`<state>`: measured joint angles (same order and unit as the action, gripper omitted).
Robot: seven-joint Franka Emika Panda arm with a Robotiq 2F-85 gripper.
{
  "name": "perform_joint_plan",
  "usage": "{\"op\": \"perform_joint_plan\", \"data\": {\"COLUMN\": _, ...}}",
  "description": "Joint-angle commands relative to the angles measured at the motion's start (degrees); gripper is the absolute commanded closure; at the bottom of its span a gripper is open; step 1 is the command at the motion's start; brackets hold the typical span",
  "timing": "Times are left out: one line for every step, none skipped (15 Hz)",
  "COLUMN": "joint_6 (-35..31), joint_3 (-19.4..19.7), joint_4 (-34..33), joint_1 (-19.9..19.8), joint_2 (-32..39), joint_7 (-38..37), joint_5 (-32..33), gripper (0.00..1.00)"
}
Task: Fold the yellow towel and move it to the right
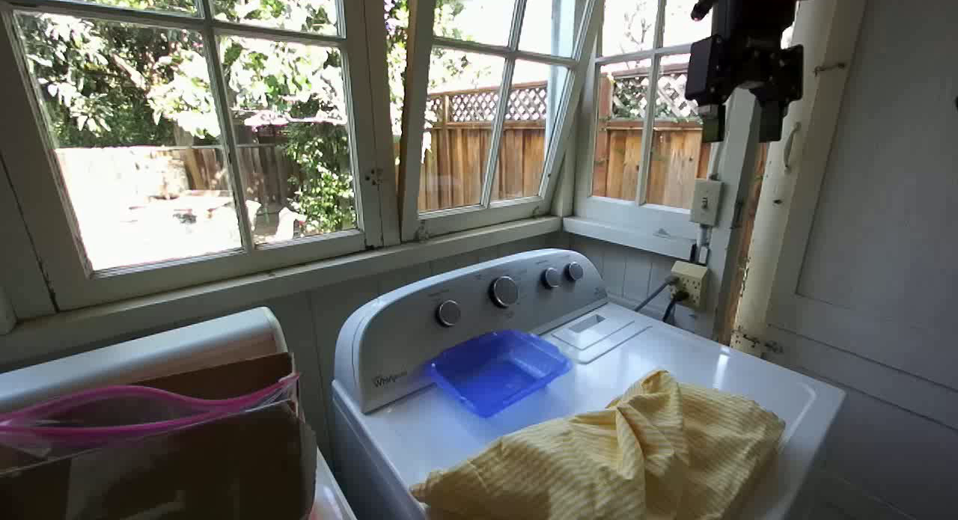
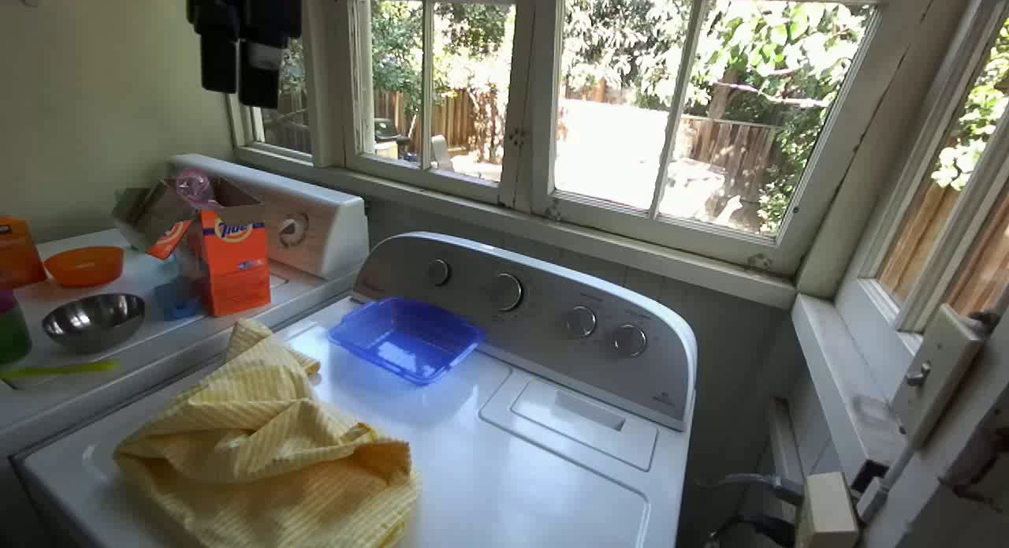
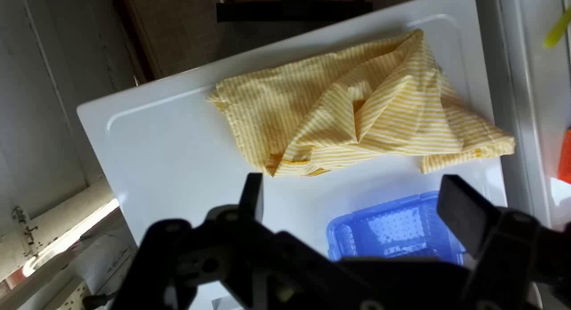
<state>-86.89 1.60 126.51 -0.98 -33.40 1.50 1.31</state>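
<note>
The yellow towel [image 1: 591, 460] is pale yellow with fine white stripes. It lies rumpled and partly doubled over on the white machine top, also seen in an exterior view [image 2: 268, 461]. In the wrist view the towel [image 3: 379, 109] lies along the machine's edge, with a twisted fold in its middle and a narrow end at the right. My gripper [image 1: 741, 127] hangs high above the machine, well apart from the towel; it also shows in an exterior view [image 2: 240, 83]. In the wrist view the gripper's fingers [image 3: 352, 185] are wide apart with nothing held between them.
A blue tray [image 2: 406, 339] sits against the control panel [image 2: 583, 319], beside the towel. A second white machine stands alongside, bearing a Tide box [image 2: 232, 264], a metal bowl [image 2: 93, 323] and an orange bowl [image 2: 84, 266]. Windows and a wall outlet [image 1: 688, 284] border the machine.
</note>
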Motion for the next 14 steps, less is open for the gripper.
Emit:
{"op": "perform_joint_plan", "data": {"joint_6": 0.09, "joint_3": -0.02, "joint_4": -0.11, "joint_1": -0.01, "joint_2": 0.05, "joint_7": -0.01, "joint_5": -0.02, "gripper": 0.00}}
{"op": "perform_joint_plan", "data": {"joint_6": 0.09, "joint_3": -0.02, "joint_4": -0.11, "joint_1": -0.01, "joint_2": 0.05, "joint_7": -0.01, "joint_5": -0.02, "gripper": 0.00}}
{"op": "perform_joint_plan", "data": {"joint_6": 0.09, "joint_3": -0.02, "joint_4": -0.11, "joint_1": -0.01, "joint_2": 0.05, "joint_7": -0.01, "joint_5": -0.02, "gripper": 0.00}}
{"op": "perform_joint_plan", "data": {"joint_6": 0.09, "joint_3": -0.02, "joint_4": -0.11, "joint_1": -0.01, "joint_2": 0.05, "joint_7": -0.01, "joint_5": -0.02, "gripper": 0.00}}
{"op": "perform_joint_plan", "data": {"joint_6": 0.09, "joint_3": -0.02, "joint_4": -0.11, "joint_1": -0.01, "joint_2": 0.05, "joint_7": -0.01, "joint_5": -0.02, "gripper": 0.00}}
{"op": "perform_joint_plan", "data": {"joint_6": 0.09, "joint_3": -0.02, "joint_4": -0.11, "joint_1": -0.01, "joint_2": 0.05, "joint_7": -0.01, "joint_5": -0.02, "gripper": 0.00}}
{"op": "perform_joint_plan", "data": {"joint_6": -0.56, "joint_3": -0.97, "joint_4": 0.50, "joint_1": 0.24, "joint_2": 0.78, "joint_7": -0.63, "joint_5": 0.59, "gripper": 0.00}}
{"op": "perform_joint_plan", "data": {"joint_6": -1.73, "joint_3": -2.41, "joint_4": 1.76, "joint_1": 0.85, "joint_2": 1.49, "joint_7": -1.73, "joint_5": 0.55, "gripper": 0.00}}
{"op": "perform_joint_plan", "data": {"joint_6": -3.40, "joint_3": -3.85, "joint_4": 3.21, "joint_1": 1.48, "joint_2": 2.08, "joint_7": -2.33, "joint_5": 0.89, "gripper": 0.00}}
{"op": "perform_joint_plan", "data": {"joint_6": -4.81, "joint_3": -5.26, "joint_4": 4.50, "joint_1": 1.98, "joint_2": 3.15, "joint_7": -3.44, "joint_5": 0.84, "gripper": 0.00}}
{"op": "perform_joint_plan", "data": {"joint_6": -6.86, "joint_3": -6.86, "joint_4": 5.73, "joint_1": 2.35, "joint_2": 4.33, "joint_7": -4.84, "joint_5": 1.37, "gripper": 0.00}}
{"op": "perform_joint_plan", "data": {"joint_6": -7.53, "joint_3": -7.97, "joint_4": 6.36, "joint_1": 3.01, "joint_2": 6.31, "joint_7": -7.03, "joint_5": -0.55, "gripper": 0.00}}
{"op": "perform_joint_plan", "data": {"joint_6": -9.92, "joint_3": -9.40, "joint_4": 7.47, "joint_1": 3.51, "joint_2": 7.97, "joint_7": -8.93, "joint_5": -0.51, "gripper": 0.00}}
{"op": "perform_joint_plan", "data": {"joint_6": -11.68, "joint_3": -10.80, "joint_4": 8.10, "joint_1": 3.79, "joint_2": 9.76, "joint_7": -11.83, "joint_5": -0.43, "gripper": 0.00}}
